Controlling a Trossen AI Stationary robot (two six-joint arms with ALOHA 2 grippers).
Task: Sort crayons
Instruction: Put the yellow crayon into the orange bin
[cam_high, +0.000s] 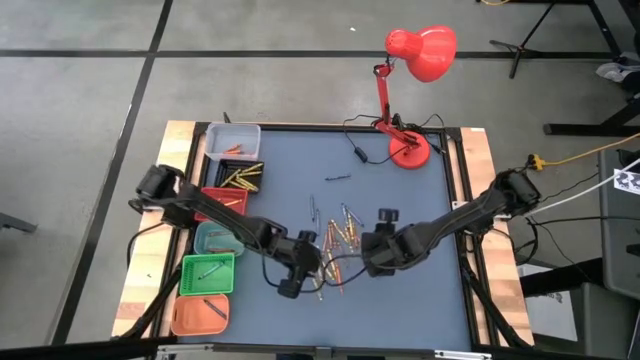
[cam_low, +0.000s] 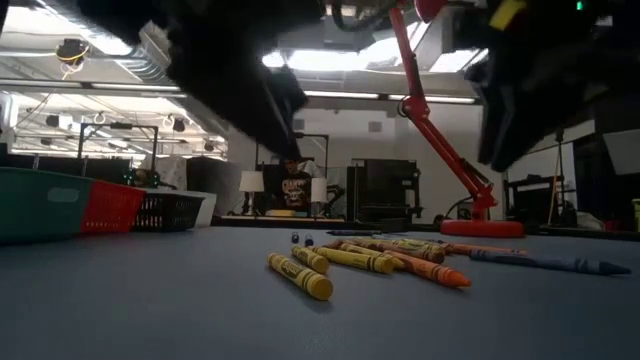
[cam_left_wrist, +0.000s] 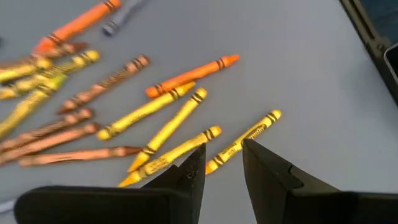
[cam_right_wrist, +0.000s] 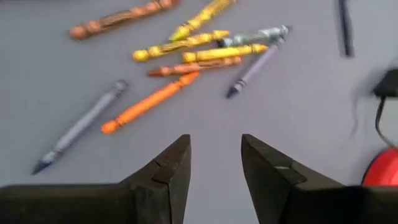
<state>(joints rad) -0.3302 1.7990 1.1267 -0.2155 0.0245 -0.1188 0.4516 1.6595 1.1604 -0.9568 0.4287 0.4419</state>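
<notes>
While both arms are hovering over the blue table (cam_high: 400, 290), the left gripper (cam_left_wrist: 222, 163) is hanging low above the near edge of the loose crayons (cam_high: 335, 245), its fingers parted a narrow gap and holding nothing. Just ahead of its tips, a yellow crayon (cam_left_wrist: 244, 141) is lying at a slant, with two more yellow ones beside it and an orange crayon (cam_left_wrist: 193, 76) a little farther out.

Behind and to the outer side of that arm, the coloured bins (cam_high: 208, 275) are standing in a row along the table's left edge, some already holding crayons.

Moving right, the scatter is sitting between the two grippers in the high view. The right gripper (cam_right_wrist: 216, 163) is hanging on the far side of it, fingers likewise open by a narrow gap and empty; an orange crayon (cam_right_wrist: 149, 102) and a grey-blue crayon (cam_right_wrist: 78, 137) are lying ahead of its tips, well clear of them. A red lamp (cam_high: 420, 55) is standing at the table's back.

To pick cleanly, the left gripper likely needs to turn so its fingers are straddling the nearest yellow crayon across its width, then lower until the tips are almost touching the table, closing on that crayon alone without nudging its neighbours.
</notes>
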